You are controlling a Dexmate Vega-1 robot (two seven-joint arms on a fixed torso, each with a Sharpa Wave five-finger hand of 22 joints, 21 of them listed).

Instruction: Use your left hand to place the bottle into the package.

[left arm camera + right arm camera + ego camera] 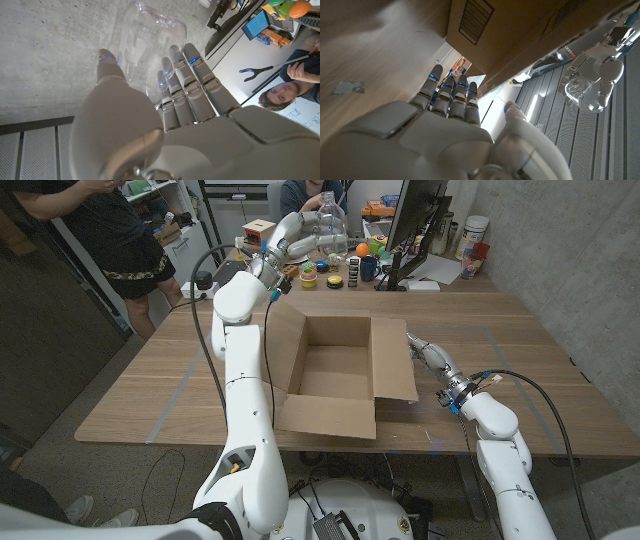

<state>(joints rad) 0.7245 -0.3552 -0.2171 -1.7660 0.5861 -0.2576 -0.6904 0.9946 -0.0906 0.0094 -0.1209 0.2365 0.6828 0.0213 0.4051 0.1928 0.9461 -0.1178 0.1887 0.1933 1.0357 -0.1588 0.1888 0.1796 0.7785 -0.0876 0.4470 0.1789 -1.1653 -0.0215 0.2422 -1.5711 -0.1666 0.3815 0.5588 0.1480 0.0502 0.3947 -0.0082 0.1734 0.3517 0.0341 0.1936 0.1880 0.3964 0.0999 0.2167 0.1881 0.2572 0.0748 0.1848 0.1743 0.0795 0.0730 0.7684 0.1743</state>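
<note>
My left hand (292,232) is raised high over the table's far side and grips a clear plastic bottle (330,222). In the left wrist view the fingers (192,80) wrap around the see-through bottle (150,40). The package, an open cardboard box (335,370), stands below at the table's middle with its flaps spread. My right hand (430,358) is above the table at the box's right flap, fingers stretched out and holding nothing. The right wrist view looks along the right hand (450,125) beside the box (520,30), with the left hand (600,65) and bottle (577,90) beyond.
A black monitor (412,225), a dark mug (369,269), small colourful items (308,275) and a white container (472,235) crowd the far edge of the wooden table (170,380). One person (110,230) stands at far left; another sits behind the table.
</note>
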